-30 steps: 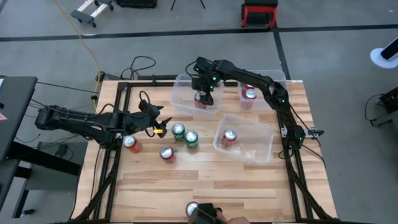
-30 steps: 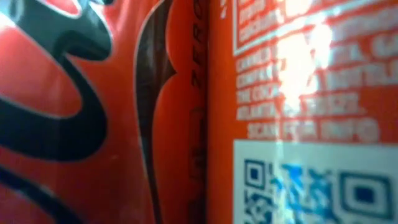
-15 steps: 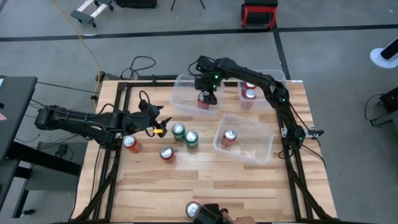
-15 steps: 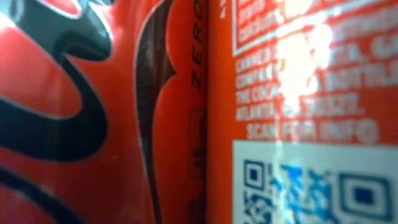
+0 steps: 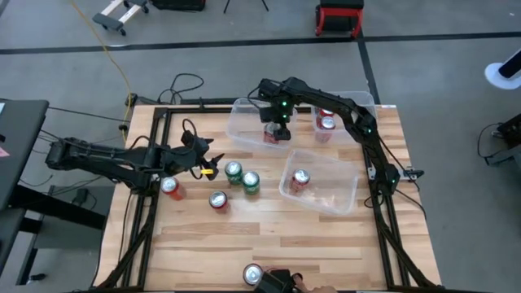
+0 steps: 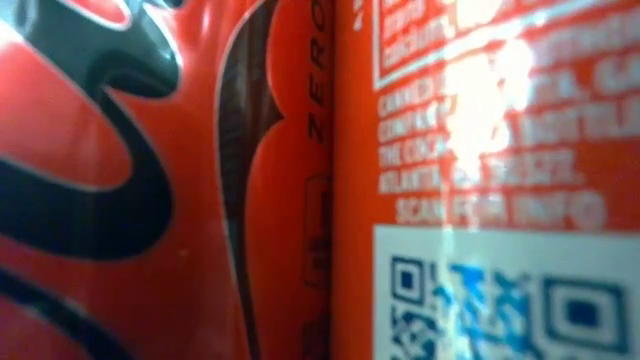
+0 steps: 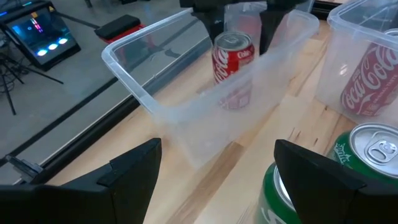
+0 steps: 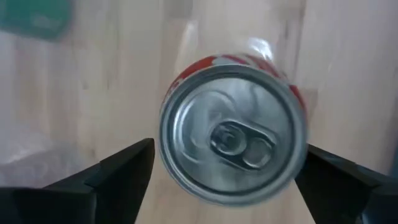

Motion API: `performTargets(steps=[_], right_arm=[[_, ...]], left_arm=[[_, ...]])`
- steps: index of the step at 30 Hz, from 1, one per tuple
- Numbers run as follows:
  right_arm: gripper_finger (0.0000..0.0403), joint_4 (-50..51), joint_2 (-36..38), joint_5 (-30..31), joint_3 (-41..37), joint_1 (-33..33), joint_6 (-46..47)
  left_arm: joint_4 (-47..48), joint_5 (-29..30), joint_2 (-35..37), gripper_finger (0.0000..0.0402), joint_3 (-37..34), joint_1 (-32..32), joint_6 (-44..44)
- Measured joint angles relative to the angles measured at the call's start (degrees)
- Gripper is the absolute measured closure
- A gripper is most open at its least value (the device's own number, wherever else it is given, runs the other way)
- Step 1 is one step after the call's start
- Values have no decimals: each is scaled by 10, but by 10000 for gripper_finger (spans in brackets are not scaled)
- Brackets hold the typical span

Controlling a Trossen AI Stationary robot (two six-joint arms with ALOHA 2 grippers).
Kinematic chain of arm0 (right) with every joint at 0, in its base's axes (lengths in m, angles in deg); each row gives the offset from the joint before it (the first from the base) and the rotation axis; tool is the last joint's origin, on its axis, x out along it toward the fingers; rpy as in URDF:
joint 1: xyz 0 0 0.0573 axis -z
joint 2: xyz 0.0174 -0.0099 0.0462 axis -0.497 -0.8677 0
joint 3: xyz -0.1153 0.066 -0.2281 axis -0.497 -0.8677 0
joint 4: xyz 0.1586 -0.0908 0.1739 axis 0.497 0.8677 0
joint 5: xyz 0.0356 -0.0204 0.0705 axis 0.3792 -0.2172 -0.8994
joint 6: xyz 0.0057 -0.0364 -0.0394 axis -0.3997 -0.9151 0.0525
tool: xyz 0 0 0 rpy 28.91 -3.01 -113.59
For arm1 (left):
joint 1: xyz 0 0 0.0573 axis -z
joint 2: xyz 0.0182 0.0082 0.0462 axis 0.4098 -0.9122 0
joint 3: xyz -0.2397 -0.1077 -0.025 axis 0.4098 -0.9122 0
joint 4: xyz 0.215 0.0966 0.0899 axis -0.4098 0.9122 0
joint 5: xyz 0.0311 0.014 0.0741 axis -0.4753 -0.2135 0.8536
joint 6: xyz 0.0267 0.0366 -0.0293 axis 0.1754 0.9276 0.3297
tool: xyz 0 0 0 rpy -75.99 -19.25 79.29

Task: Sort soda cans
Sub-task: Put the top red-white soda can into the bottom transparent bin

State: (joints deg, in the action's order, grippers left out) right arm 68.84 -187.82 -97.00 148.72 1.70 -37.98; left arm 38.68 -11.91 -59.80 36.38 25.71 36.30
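right claw (image 5: 277, 130): i see it hanging over the far clear bin (image 5: 244, 122), fingers spread, one on each side of a red can (image 5: 273, 136) that stands upright inside that bin; from the right wrist view the can's silver top (image 8: 233, 135) sits between the two fingers, with a gap on both sides.
left claw (image 5: 213, 163): i have it over the worktop (image 5: 269, 236) at the left, fingers apart, empty, pointing at the two green cans.
green cans: two, (image 5: 234, 171) and (image 5: 251, 182), upright, touching or nearly so, just beside the left claw's tips.
loose red cans: one (image 5: 170, 187) beside the left arm, one (image 5: 218, 200) near the green pair, one (image 5: 253, 275) at the near edge; two red cans side by side fill the low view (image 6: 300, 180).
binned red cans: one (image 5: 299, 180) in the near right bin (image 5: 342, 195), at least one (image 5: 326, 124) in the far right bin (image 5: 358, 99).
near edge: a dark object (image 5: 277, 282) sits against the near-edge can; i cannot tell what it is.
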Motion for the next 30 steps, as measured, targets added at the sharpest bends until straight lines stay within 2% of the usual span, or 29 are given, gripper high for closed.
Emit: performTargets(steps=[4,18,21,26,30], right_arm=[[12,-10,1,-3,0,0,1],[37,-28,1,-9,1,-2,-2],[60,-26,1,-9,1,-2,-2],[129,-24,3,-9,2,-2,-4],[132,-23,3,-9,2,-2,-17]], left_arm=[[0,0,0,95,0,0,0],[0,0,0,95,0,0,-4],[0,0,0,95,0,0,-4],[-1,0,0,95,0,0,-4],[-1,0,0,95,0,0,-4]])
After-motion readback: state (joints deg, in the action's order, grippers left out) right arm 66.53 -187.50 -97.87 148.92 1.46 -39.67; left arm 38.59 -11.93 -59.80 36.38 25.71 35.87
